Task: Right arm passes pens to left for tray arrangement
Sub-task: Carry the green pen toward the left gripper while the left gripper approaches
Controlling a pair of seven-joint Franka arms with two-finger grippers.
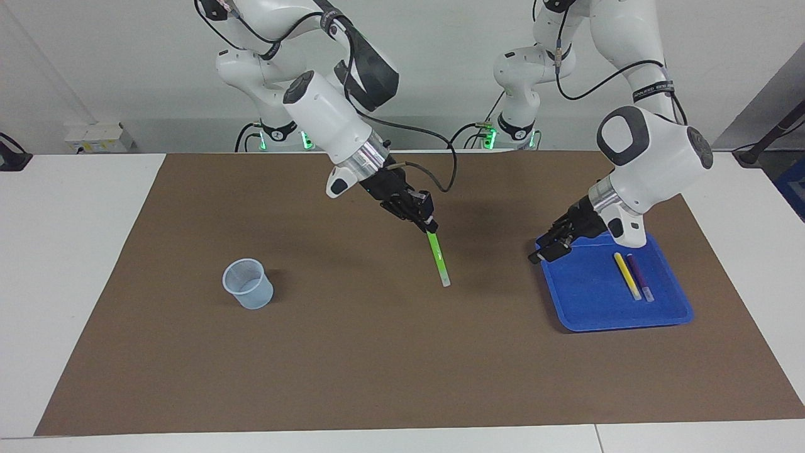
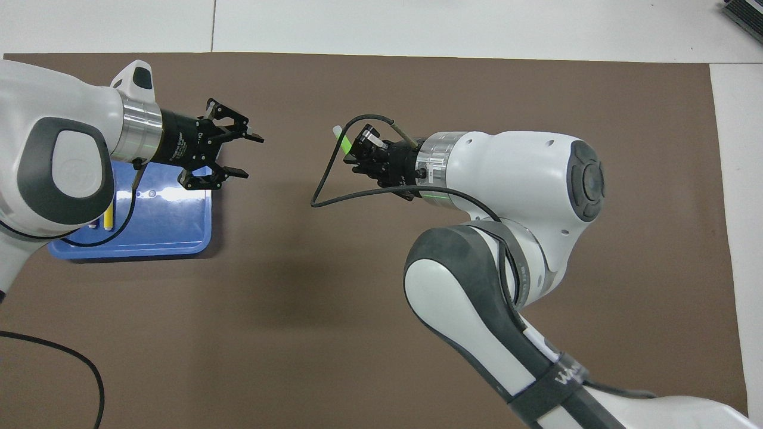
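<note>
Right end effector (image 1: 430,225) at frame centre, clamped on green pen (image 1: 438,258), left end effector (image 2: 241,156) upper left, fingers parted, empty, over blue tray (image 2: 179,238) edge.

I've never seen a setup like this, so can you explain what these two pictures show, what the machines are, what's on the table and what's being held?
These are two white jointed robot arms at a table with a brown mat. One picture looks at them from across the table; the other looks steeply down from above their own end.

The right arm's tool hangs over the middle of the mat, shut on a slim bright green marker pen that points down.

The left arm's tool is over the edge of a shallow bright blue plastic tray, its fingers apart and holding nothing.

In the tray lie a yellow pen and a purple pen, side by side.

A small translucent bluish cup stands toward the right arm's end of the table.
</note>
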